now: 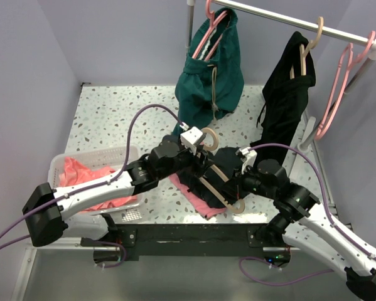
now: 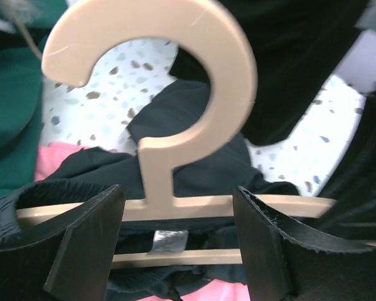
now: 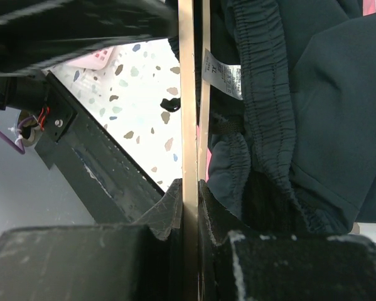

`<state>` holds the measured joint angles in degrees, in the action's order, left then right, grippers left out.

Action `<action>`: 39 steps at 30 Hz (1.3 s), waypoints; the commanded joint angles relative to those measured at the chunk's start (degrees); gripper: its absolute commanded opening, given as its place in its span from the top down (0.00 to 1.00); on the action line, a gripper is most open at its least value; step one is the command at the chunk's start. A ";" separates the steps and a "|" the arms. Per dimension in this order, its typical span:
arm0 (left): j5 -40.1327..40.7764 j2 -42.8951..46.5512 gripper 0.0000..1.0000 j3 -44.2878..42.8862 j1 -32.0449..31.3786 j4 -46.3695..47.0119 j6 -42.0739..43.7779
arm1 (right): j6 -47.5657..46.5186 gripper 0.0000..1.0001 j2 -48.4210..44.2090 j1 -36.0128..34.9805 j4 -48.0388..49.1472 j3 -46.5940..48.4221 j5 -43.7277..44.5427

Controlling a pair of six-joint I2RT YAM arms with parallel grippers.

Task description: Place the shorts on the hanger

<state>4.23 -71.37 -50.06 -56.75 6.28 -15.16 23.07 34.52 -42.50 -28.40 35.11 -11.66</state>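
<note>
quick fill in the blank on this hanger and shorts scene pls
1. The left tool is open around the neck of the ____.
2. The shorts lie on a ____ cloth.
3. The white basket stands beside the ____ arm.
Missing: hanger; pink; left.

This is a robotics lab test cell, dressed up as a laundry corner. Plain lavender wall panels [image 1: 24,75] box in a white speckled terrazzo tabletop [image 1: 112,119]. Two white-and-black robot arms [image 1: 93,194] trailing purple cables [image 1: 151,106] are bolted to a black metal mounting plate [image 1: 194,238] at the near edge. At the far right, a silver metal clothes rail [image 1: 282,19] carries a hung teal-green garment [image 1: 213,75] and a hung black garment [image 1: 288,94]. A white plastic basket [image 1: 90,152] sits on the left.
</note>
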 commanded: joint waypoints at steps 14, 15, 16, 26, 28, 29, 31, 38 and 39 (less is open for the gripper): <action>5.43 -5.27 0.45 -0.13 -0.47 12.52 0.83 | -0.83 1.00 -0.42 -0.39 5.38 1.01 0.50; 5.53 -5.18 0.48 0.05 -0.47 12.87 0.92 | -0.83 1.00 -0.33 -0.48 5.20 1.18 0.50; 5.70 -5.27 0.53 0.14 -0.47 13.31 1.09 | -0.83 1.00 -0.33 -0.39 5.11 1.45 0.59; 9.66 -2.55 1.00 3.30 -0.55 16.21 4.17 | 2.40 0.47 1.77 -0.39 -8.22 11.19 10.86; 10.18 -1.32 1.00 4.01 -0.55 17.09 4.52 | 4.08 0.39 3.00 -0.39 -11.83 14.96 15.52; 10.27 -1.05 1.00 4.70 -0.64 17.44 5.05 | 6.52 0.38 3.44 -0.39 -15.16 15.94 17.96; 11.06 0.00 1.00 5.24 -0.64 17.71 5.23 | 10.31 0.38 4.75 -0.39 -20.26 18.40 26.20; 11.85 2.29 1.00 8.05 -0.73 20.43 6.11 | 18.14 0.48 8.28 -0.39 -27.94 14.99 28.72; 11.85 2.29 1.00 8.23 -0.73 20.61 6.19 | 18.50 0.52 8.11 -0.39 -27.15 12.98 27.93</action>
<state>12.95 -71.33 -42.41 -57.45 20.56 -12.16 36.18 41.80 -42.74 -51.53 51.92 13.26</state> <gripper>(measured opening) 0.225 0.526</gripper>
